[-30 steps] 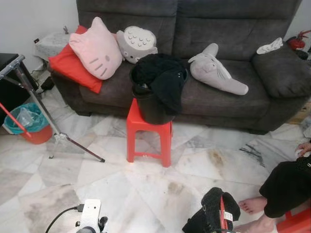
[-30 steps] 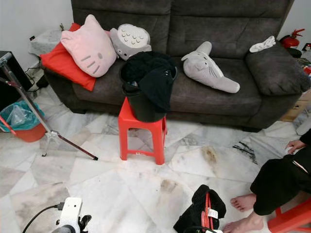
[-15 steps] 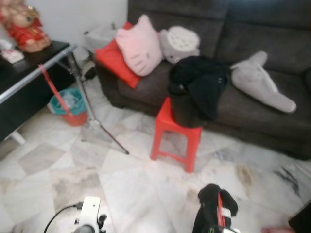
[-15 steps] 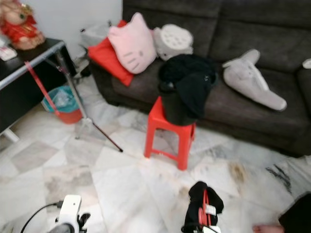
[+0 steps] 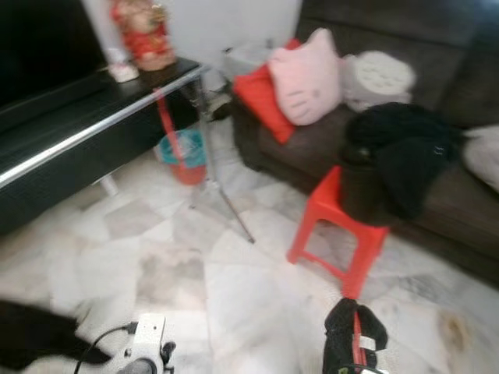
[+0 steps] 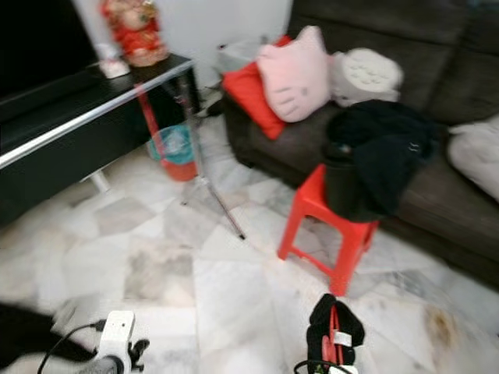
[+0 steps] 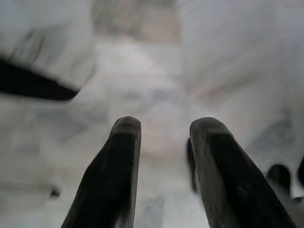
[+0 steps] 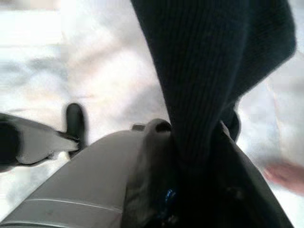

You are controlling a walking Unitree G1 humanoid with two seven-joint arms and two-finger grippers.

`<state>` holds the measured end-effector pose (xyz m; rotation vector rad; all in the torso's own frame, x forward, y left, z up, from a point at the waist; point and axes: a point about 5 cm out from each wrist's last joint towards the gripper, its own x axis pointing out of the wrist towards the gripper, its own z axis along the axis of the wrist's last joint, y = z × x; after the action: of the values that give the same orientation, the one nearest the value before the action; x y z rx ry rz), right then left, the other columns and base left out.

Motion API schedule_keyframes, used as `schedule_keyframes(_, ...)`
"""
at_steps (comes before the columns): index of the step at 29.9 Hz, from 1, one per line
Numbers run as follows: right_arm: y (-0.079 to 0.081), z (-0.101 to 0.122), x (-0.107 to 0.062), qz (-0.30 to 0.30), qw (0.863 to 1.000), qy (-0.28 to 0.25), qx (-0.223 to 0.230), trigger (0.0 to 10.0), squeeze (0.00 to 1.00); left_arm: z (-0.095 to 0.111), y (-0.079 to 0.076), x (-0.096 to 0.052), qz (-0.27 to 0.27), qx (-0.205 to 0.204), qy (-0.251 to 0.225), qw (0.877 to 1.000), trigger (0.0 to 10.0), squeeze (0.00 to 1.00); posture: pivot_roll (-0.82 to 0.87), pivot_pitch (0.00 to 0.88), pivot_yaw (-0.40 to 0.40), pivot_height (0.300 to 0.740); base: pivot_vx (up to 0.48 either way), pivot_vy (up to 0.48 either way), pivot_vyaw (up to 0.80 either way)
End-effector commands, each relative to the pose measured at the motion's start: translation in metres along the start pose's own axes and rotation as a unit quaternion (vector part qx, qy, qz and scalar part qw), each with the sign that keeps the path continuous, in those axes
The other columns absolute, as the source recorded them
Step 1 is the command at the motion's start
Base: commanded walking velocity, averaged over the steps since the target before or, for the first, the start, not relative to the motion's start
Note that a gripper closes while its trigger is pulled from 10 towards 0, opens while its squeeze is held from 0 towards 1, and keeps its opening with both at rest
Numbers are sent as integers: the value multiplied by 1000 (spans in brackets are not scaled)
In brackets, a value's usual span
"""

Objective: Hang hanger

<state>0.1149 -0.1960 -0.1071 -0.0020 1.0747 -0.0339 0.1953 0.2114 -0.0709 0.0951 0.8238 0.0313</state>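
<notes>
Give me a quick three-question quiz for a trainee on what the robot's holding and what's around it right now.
1. True or false: the right tool carries a dark garment on a red hanger.
2. What stands on the red stool? A) a lamp B) a black bucket draped with dark clothes C) a pink pillow
3. Fill in: the left tool's fingers are ____, with nothing between them.

Key: 1 true; 2 B; 3 open
</notes>
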Motion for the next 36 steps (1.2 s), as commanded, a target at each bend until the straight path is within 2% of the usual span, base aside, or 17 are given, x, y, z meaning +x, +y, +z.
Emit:
schedule_keyframes(1,-1,2,0,-2,1000,-10,-1,10000,0,0,-5,1,-8,5,3,1000,10000,0,-49,0,17,740,0,0,800)
schedule_keyframes(14,-1,2,0,-2,1000,-10,-1,10000,0,0,-5,1,-8,5,3,1000,10000,0,-49,0,17,740,0,0,800)
schedule_keyframes(17,0,15,2,4,999,-30,-8,10000,0,-1,-6,1,-11,4,7,1000,10000,0,-39,24,14,740,0,0,800)
schedule_keyframes(22,0,18,3,6,999,-36,-8,10000,0,3,-5,1,-6,1,-9,1000,10000,0,-44,26,14,740,0,0,766)
schedule_keyframes(24,0,18,2,5,999,-38,-5,10000,0,15,-6,2,-12,-6,-44,999,10000,0,-45,27,15,740,0,0,619)
schedule_keyframes(25,-1,18,2,5,999,-38,-5,10000,0,26,-5,3,-14,-7,-76,997,10000,0,-48,31,14,740,0,0,619)
schedule_keyframes(26,-1,17,2,4,999,-37,-6,10000,0,44,-5,4,-17,-10,-124,992,10000,0,-44,32,13,740,0,0,613)
schedule_keyframes(29,-3,16,2,4,999,-35,-7,10000,0,71,-4,3,-21,-14,-189,982,10000,0,-42,35,12,740,0,0,613)
schedule_keyframes(31,-3,16,2,4,999,-35,-7,10000,0,73,-3,3,-22,-17,-196,980,10000,0,-42,35,12,740,0,0,613)
schedule_keyframes(32,-3,16,2,4,999,-35,-7,10000,0,83,-4,2,-27,-15,-220,975,10000,0,-44,33,14,740,0,0,606)
schedule_keyframes(36,-3,16,2,5,999,-35,-5,10000,0,95,-8,-2,-36,-10,-260,965,10000,0,-45,31,16,740,0,0,602)
